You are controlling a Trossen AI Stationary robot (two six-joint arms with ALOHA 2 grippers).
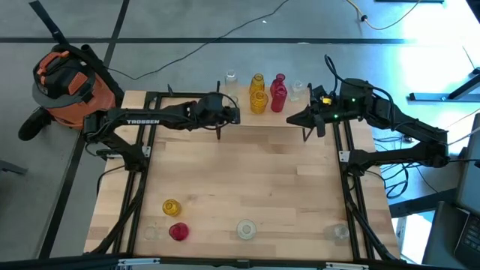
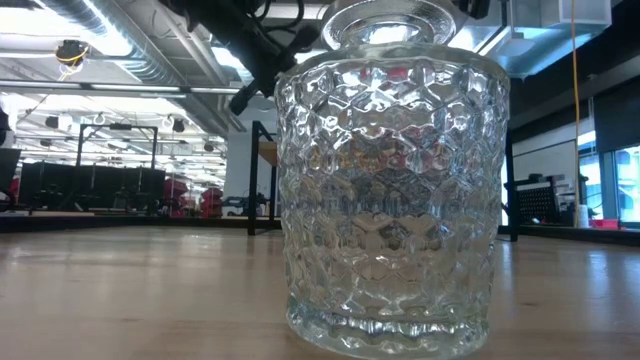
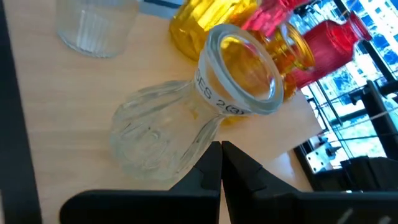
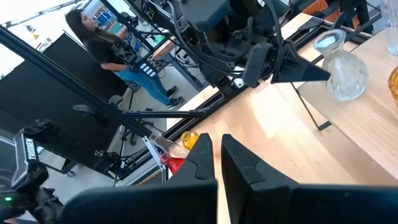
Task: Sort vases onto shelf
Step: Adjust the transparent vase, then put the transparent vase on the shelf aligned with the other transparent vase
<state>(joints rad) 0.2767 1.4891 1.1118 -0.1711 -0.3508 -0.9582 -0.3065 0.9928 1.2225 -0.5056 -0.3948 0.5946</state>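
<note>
The shelf point(image 1: 247, 120) stands at the table's far middle and bears yellow vases point(image 1: 258, 94), red vases point(image 1: 278, 91) and clear ones point(image 1: 230, 77). A clear vase with a flared mouth point(image 3: 186, 118) stands on the shelf board point(image 3: 37, 124) by its base, next to a yellow vase point(image 3: 205, 25). My left gripper point(image 3: 221, 152) is shut, its tips right beside this clear vase point(image 4: 343, 62). My right gripper point(image 1: 294, 120) hangs shut at the shelf's right end, holding nothing. More vases stand near the table's front edge: yellow point(image 1: 171, 206), red point(image 1: 178, 231), clear point(image 1: 246, 229). My left gripper's shut fingertips point(image 3: 211, 155) stand level against the clear vase's body just below its neck point(image 3: 196, 146). Whether they touch the glass, I cannot tell. The vase stands on the shelf.
A faceted clear vase point(image 2: 390, 200) fills the low view. Black frame rails point(image 1: 139, 187) run along both table sides. An orange vacuum point(image 1: 67, 79) sits off the far left corner. A person point(image 4: 112, 50) stands in the room beyond.
</note>
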